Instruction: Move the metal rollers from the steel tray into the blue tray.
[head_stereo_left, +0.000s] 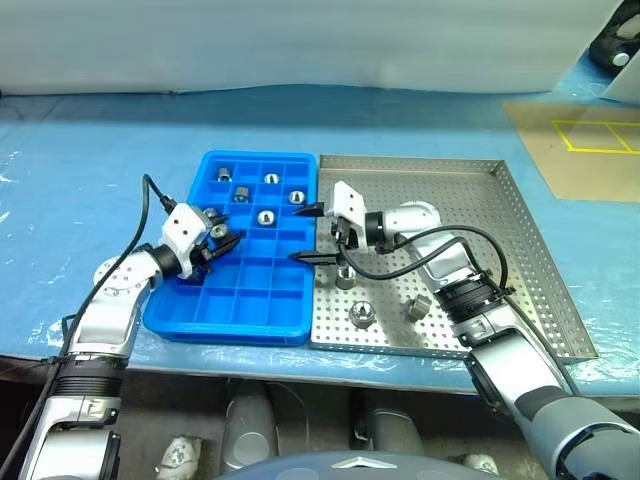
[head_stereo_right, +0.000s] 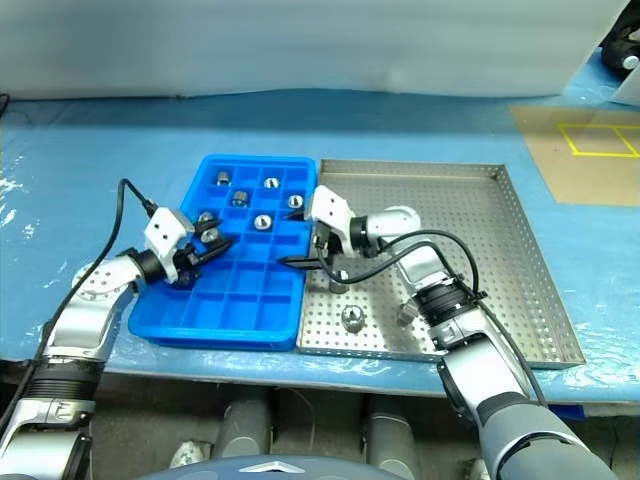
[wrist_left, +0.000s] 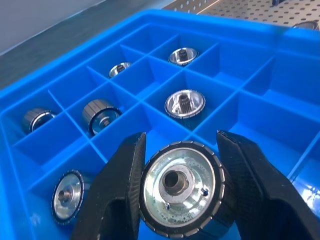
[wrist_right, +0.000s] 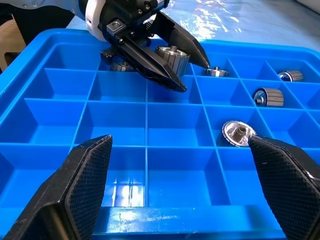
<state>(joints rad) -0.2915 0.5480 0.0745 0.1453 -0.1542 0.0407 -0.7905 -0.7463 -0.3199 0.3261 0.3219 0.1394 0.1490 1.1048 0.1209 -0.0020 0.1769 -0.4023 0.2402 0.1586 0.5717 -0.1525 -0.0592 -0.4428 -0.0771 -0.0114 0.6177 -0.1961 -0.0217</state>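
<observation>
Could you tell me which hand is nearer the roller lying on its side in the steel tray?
Right. The right hand hangs open at the tray's left edge, near the roller; the left hand is over the blue tray.

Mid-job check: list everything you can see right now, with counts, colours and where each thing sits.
blue tray: one, bright blue, gridded compartments, on the table left of the steel tray.
steel tray: one, silver-grey, perforated, right of the blue tray.
metal rollers in the blue tray: at least five, silver, each in its own compartment in the far rows.
metal rollers in the steel tray: three, silver, near its front left.
table cover: one, blue sheet.
yellow-lined brown panel: one, far right.
left gripper: shut on a held roller above the blue tray.
right gripper: open, empty, at the trays' shared edge.
</observation>
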